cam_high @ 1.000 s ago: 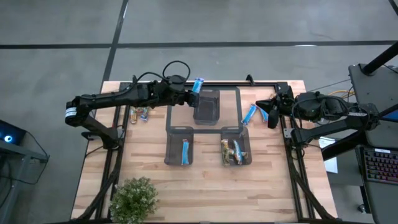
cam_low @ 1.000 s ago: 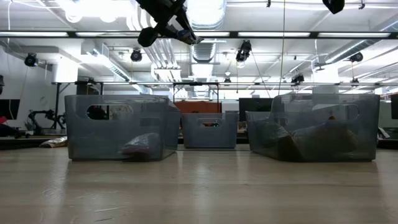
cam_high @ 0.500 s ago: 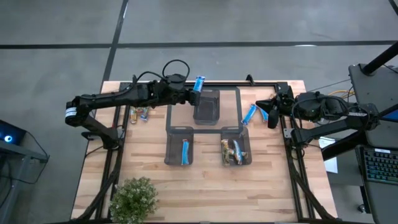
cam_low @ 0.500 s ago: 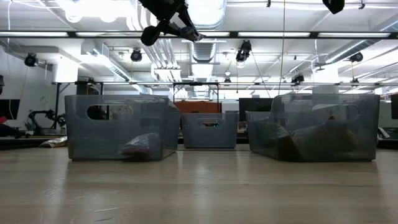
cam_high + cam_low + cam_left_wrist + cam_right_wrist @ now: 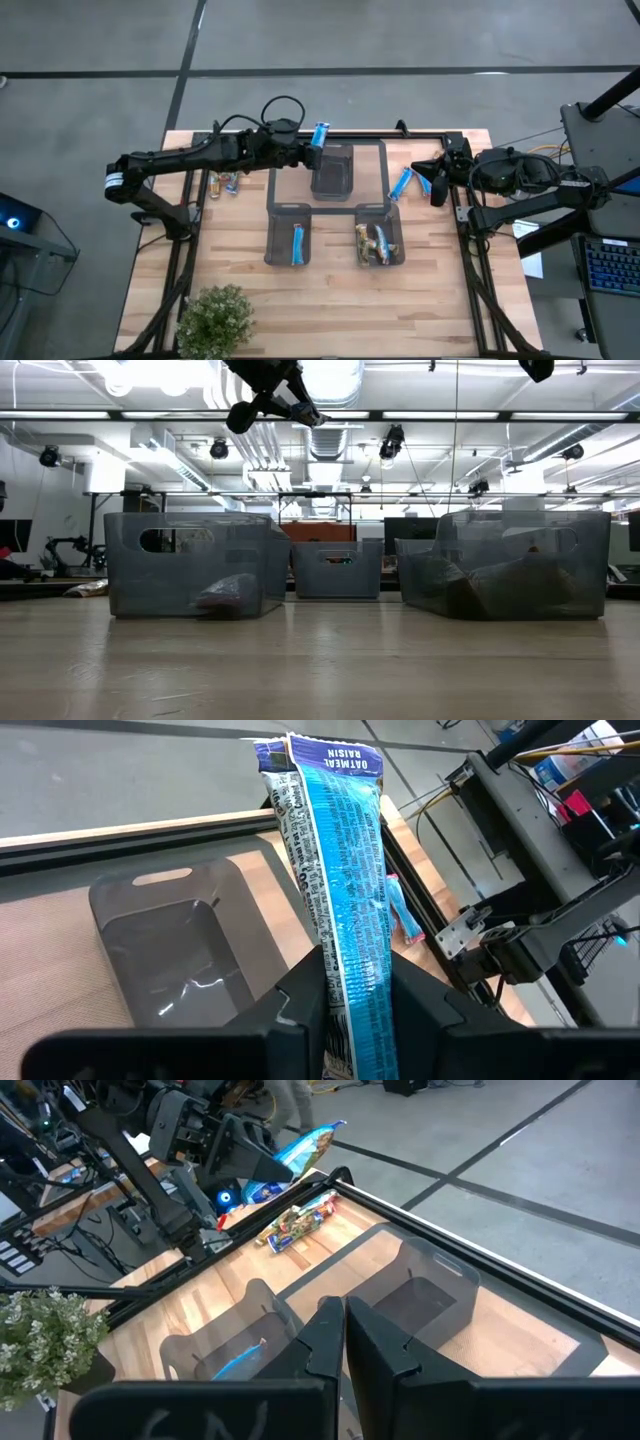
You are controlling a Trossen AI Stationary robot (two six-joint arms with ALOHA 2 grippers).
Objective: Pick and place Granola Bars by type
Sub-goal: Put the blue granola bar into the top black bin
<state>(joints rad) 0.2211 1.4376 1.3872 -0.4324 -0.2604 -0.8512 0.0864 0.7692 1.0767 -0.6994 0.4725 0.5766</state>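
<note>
My left gripper (image 5: 308, 148) is shut on a bright blue granola bar (image 5: 340, 870), held in the air over the far-left rim of the far bin (image 5: 332, 170). The low view shows the gripper (image 5: 300, 408) high above the bins. One blue bar (image 5: 297, 243) lies in the near left bin (image 5: 288, 233). Brownish-gold bars (image 5: 373, 243) lie in the near right bin (image 5: 379, 235). Two blue bars (image 5: 402, 182) lie on the table by my right gripper (image 5: 432, 185), which is shut and holds nothing. Red-and-blue bars (image 5: 228, 183) lie at the table's left. My left gripper pinches the blue bar between its two fingers (image 5: 300, 1005) at one end of the wrapper (image 5: 352, 990). The fingers come from the table's left, and the bar sticks out past them along their length. The bar's free end (image 5: 335, 755) points away, lifted clear of everything.
Three dark see-through bins stand mid-table: one far, two near. A potted plant (image 5: 215, 320) sits at the near left corner. A black frame rail (image 5: 400, 133) runs along the far edge. Bare wood lies between the near bins and the near edge.
</note>
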